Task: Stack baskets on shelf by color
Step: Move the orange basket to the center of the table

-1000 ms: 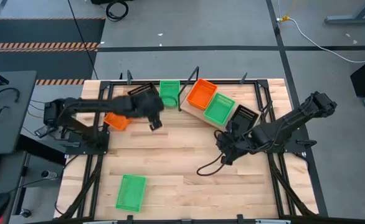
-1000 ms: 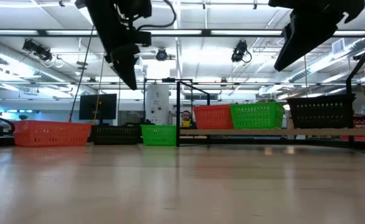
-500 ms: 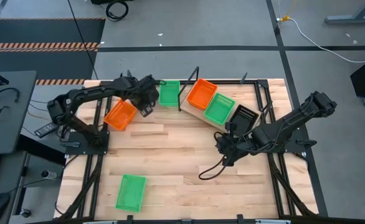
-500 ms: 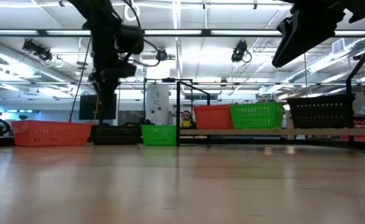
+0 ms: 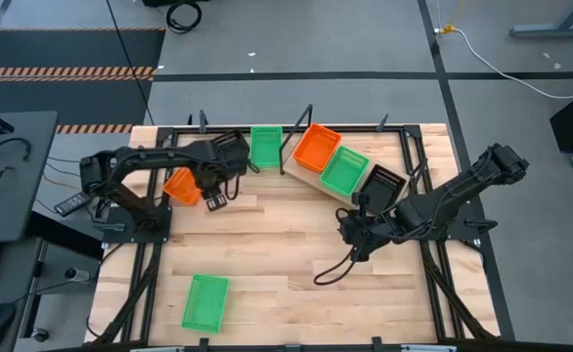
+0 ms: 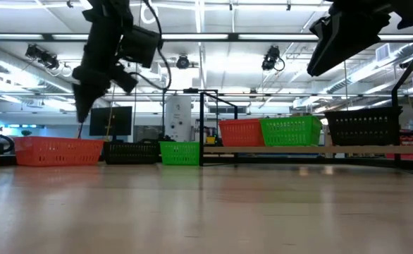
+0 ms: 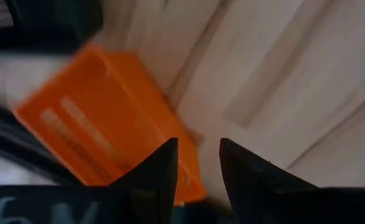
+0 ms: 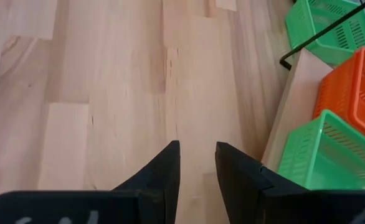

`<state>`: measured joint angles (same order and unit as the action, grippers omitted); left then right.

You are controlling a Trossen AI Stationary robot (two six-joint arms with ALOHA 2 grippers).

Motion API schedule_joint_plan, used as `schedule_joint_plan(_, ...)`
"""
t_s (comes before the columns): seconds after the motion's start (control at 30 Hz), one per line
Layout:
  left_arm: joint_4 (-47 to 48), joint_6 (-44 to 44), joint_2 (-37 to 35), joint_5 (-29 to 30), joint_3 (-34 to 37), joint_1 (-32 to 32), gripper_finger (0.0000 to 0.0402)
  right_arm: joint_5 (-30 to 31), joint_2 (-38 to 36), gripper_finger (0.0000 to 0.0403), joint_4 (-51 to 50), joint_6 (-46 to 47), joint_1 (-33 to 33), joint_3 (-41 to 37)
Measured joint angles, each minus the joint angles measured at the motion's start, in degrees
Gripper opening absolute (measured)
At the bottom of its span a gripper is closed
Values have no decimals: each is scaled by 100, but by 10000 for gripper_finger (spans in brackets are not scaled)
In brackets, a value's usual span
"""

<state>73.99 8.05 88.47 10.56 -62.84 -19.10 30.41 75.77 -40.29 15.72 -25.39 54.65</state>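
Green slotted plastic basket (image 5: 205, 301) lies nearest on plank worktop (image 5: 267, 244). Right hand (image 8: 192, 163) empty, fingers narrowly parted, mid-worktop. Left hand (image 7: 198, 163) likewise, above orange slotted basket (image 5: 180, 185). Pale wooden shelf (image 5: 301, 172) farthest, carrying orange, green, black baskets.

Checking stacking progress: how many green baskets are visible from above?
3: one green basket on the shelf between orange and black, one at the table's far edge, one near the front-left. Nested ones could be hidden.

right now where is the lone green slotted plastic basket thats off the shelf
In the high view, the green slotted plastic basket lies alone on the plank tabletop, near its front-left corner, far from both arms.
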Motion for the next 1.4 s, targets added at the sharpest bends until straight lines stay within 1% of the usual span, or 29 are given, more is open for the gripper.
schedule_joint_plan(0.13, 251, 991, 0, 12, 316, -43, 126, 0, 0, 107, 1, -95, 0, 0)
schedule_joint_plan(0.23, 236, 1282, 0, 16, 555, -76, 126, -2, 0, 107, 0, -98, 0, 0)
schedule_joint_plan(0.5, -493, 1263, -2, 12, 982, -65, 137, -6, 0, 107, 2, -198, 0, 0)
schedule_joint_plan(0.63, -791, 1236, -2, 180, 1118, -158, 148, -8, 0, 107, 8, -188, 0, 0)
schedule_joint_plan(0.77, -800, 1242, -4, 333, 1222, -290, 151, -30, 0, 107, 9, -86, -4, -2)
schedule_joint_plan(0.93, -775, 1259, -4, 388, 1235, -336, 144, -48, 0, 107, 18, -32, -4, -2)
schedule_joint_plan(1.17, -288, 1259, -4, 693, 976, -251, 146, -48, 0, 107, 87, -34, -4, -2)
schedule_joint_plan(1.23, -211, 1301, -4, 878, 888, -196, 150, -48, 0, 107, 85, -30, -4, -2)
schedule_joint_plan(1.3, -307, 1381, -7, 1046, 874, -150, 155, -50, 0, 107, 85, -30, -4, -3)
schedule_joint_plan(1.4, -574, 1384, -7, 1086, 948, -183, 169, -95, 0, 107, 85, -28, -4, -4)
